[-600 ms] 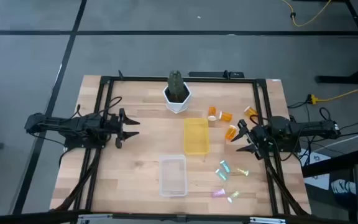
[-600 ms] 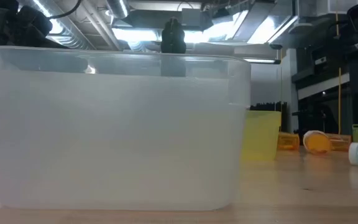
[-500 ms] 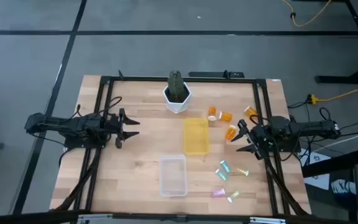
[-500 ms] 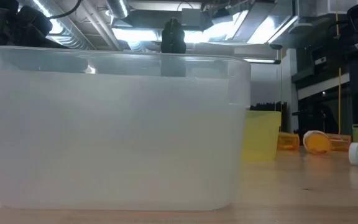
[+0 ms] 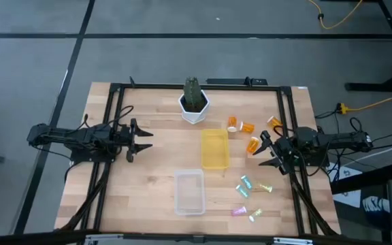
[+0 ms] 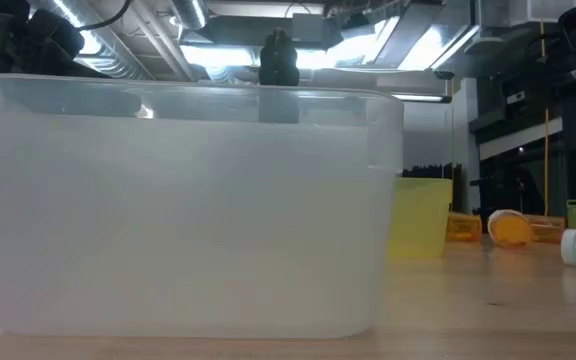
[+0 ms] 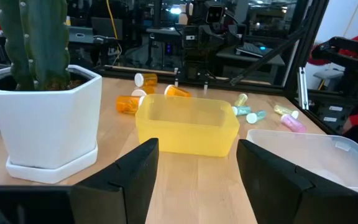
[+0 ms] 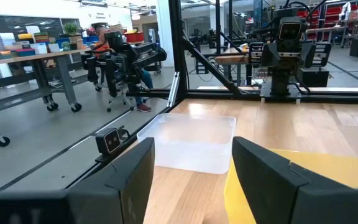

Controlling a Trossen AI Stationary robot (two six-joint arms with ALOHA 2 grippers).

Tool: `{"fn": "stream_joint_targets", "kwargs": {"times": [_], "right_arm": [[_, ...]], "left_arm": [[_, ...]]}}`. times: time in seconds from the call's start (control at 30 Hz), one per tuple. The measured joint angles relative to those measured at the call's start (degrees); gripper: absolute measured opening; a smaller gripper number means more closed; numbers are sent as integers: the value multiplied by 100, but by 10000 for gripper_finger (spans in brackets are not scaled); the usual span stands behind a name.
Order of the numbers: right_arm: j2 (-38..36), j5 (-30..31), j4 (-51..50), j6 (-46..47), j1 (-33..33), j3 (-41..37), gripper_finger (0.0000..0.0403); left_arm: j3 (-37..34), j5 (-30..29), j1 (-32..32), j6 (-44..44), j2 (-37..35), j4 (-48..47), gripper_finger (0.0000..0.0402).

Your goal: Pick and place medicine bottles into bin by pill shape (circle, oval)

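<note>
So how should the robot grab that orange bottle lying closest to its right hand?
The orange bottle lies on its side just in front of the open right hand. Probably best to come from above and pinch across the round middle, not the capped ends.

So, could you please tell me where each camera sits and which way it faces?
High: overhead, looking straight down; left gripper and right gripper both open.
Low: table height, facing the clear bin; part of an arm shows at upper left.
Left wrist: faces the yellow bin and white pot past its own fingers.
Right wrist: faces the clear bin past its fingers.
Shared: both bins appear in all four views.
</note>
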Motion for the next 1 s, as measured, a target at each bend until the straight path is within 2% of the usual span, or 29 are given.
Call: {"fn": "stream_joint_targets", "kwargs": {"times": [0.77, 1.0], "right_arm": [[0, 1, 9, -1, 0, 0, 218], [3, 2, 169, 292, 2, 0, 218]], "left_arm": [[-1, 1, 0, 0, -1, -1, 212], [0, 2, 0, 2, 0, 0, 212]]}}
